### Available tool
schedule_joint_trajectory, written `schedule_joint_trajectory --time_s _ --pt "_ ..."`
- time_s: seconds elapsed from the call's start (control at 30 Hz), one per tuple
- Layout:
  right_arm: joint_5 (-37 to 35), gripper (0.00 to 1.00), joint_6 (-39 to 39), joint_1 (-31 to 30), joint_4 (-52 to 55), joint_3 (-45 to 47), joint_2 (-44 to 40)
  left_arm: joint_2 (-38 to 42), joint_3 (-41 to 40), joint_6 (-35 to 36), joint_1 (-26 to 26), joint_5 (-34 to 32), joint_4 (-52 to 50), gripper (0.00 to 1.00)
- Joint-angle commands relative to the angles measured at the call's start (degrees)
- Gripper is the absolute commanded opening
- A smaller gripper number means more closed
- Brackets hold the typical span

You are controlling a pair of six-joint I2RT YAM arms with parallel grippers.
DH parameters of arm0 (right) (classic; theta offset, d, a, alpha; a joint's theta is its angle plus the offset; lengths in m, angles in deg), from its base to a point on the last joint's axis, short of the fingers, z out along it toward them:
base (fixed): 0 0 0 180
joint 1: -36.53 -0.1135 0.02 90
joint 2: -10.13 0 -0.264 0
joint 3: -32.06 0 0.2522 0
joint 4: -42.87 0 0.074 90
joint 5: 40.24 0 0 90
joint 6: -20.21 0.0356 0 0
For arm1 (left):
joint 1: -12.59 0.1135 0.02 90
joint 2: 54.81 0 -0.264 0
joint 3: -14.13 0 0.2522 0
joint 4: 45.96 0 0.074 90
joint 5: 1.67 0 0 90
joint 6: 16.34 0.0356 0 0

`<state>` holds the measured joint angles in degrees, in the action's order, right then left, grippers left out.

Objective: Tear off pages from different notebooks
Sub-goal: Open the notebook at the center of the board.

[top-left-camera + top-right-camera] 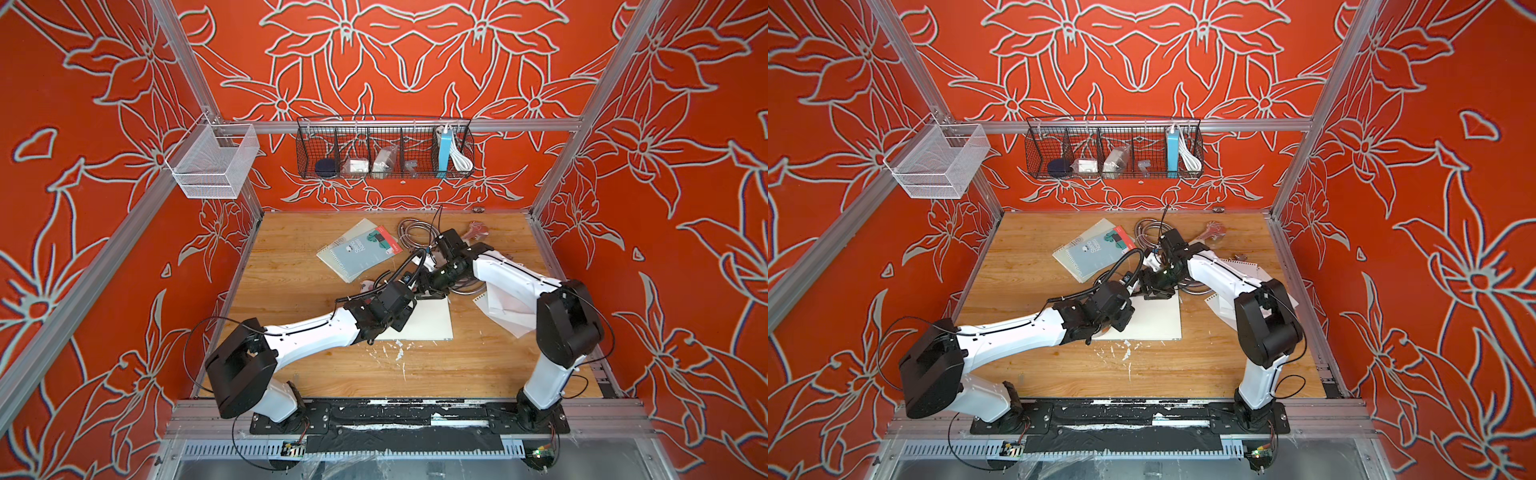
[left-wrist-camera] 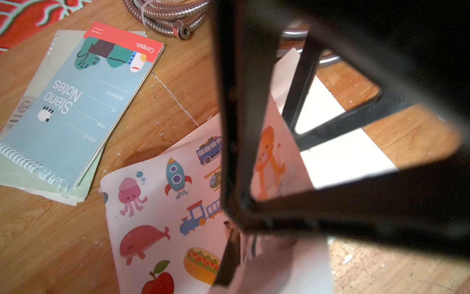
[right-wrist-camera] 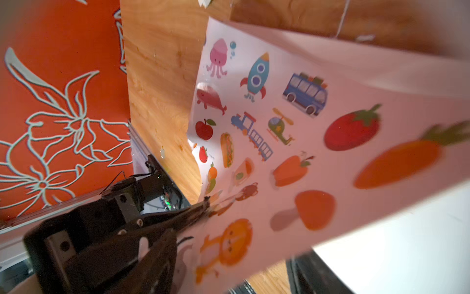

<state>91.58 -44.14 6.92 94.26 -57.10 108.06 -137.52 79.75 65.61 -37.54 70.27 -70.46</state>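
With left gripper (image 3: 206, 202) clamped on the raised picture cover (image 3: 279, 114) of the notebook (image 2: 162, 216) lying open mid surface (image 1: 291, 291), hold that cover clear of the white page (image 1: 432, 322) beneath and bring right gripper (image 1: 432, 291), opening impossible to judge here, low toward the binding edge.

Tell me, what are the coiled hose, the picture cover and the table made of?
Hose: metal, probably steel, with a shiny chrome-like finish; its ribbed coils glint.
Cover: thin printed card or coated paper, slightly glossy; it bends in a smooth curve.
Table: wood or wood-look laminate, hard to tell which; grain shows, and the surface is scuffed with white flecks.
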Motion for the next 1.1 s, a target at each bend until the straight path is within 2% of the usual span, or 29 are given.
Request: schedule_joint_trajectory --time_s 0.0,0.1,0.2,0.4,0.47,0.57,0.6,0.7,0.8,0.93,0.97,1.07 --pt "-13.8 0.73 1.32 0.47 -4.72 4.09 -9.02 4.42 -1.9 -3.98 1.2 -1.59 -1.4 0.0" --pt "-23.57 0.76 3.85 1.08 -8.77 9.11 -16.02 8.23 -4.26 -8.58 3.96 -3.11 -2.06 0.0" --pt "-28.62 0.76 4.92 2.48 -8.8 11.88 -19.43 13.48 -6.87 -13.93 9.08 -4.02 -2.61 0.0" --pt "-28.08 0.76 5.28 3.08 -8.05 12.71 -18.69 25.49 -12.19 -22.93 20.14 -4.66 -5.09 0.04" --pt "-28.01 0.76 5.41 3.06 -7.62 12.47 -17.77 29.74 -13.73 -23.92 23.13 -4.32 -5.83 0.17" --pt "-28.28 0.76 5.94 3.11 -6.99 12.42 -16.56 32.25 -14.9 -25.53 25.95 -8.13 -9.13 0.42" --pt "-28.25 0.77 5.97 3.16 -6.64 12.38 -16.09 32.8 -14.92 -26.62 26.28 -10.85 -11.16 0.47" --pt "-28.38 0.76 6.25 3.22 -5.77 12.47 -14.96 32.91 -13.23 -32.16 26.9 -21.28 -20.54 0.57" --pt "-29.3 0.76 6.16 3.29 -3.93 11.88 -13.64 32.23 -11.38 -34.8 27.52 -27.6 -26.25 0.69" --pt "-28.99 0.76 6.29 3.63 -2.42 11.19 -11.93 31.99 -9.95 -38.0 29.14 -30.62 -30.66 0.83" --pt "-29.12 0.76 6.35 3.68 -1.98 11.02 -11.65 31.92 -9.84 -39.65 30.18 -30.32 -31.95 0.87" --pt "-29.48 0.76 6.34 4.19 -1.25 10.8 -11.41 31.61 -10.02 -41.92 33.38 -28.55 -33.96 0.92"
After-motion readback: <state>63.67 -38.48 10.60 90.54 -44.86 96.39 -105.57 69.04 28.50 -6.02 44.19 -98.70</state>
